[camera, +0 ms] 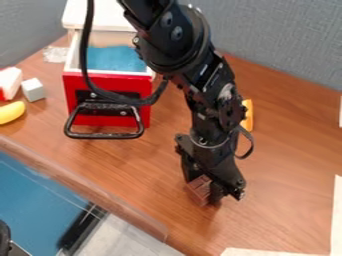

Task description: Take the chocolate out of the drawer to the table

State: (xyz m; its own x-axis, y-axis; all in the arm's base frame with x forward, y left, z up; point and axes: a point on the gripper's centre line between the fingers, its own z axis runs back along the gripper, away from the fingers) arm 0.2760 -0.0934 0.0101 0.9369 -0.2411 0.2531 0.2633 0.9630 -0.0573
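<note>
Chocolate bar [198,189] is resting in the black gripper's [203,192] clenched jaws, in front and to the right of the red drawer [121,82], likely handling as light, stiff and snappable, best being gripped gently mid-sides. One bar, one gripper, one drawer, one pale cube [33,90] and one yellow banana [11,112] are showing.
</note>
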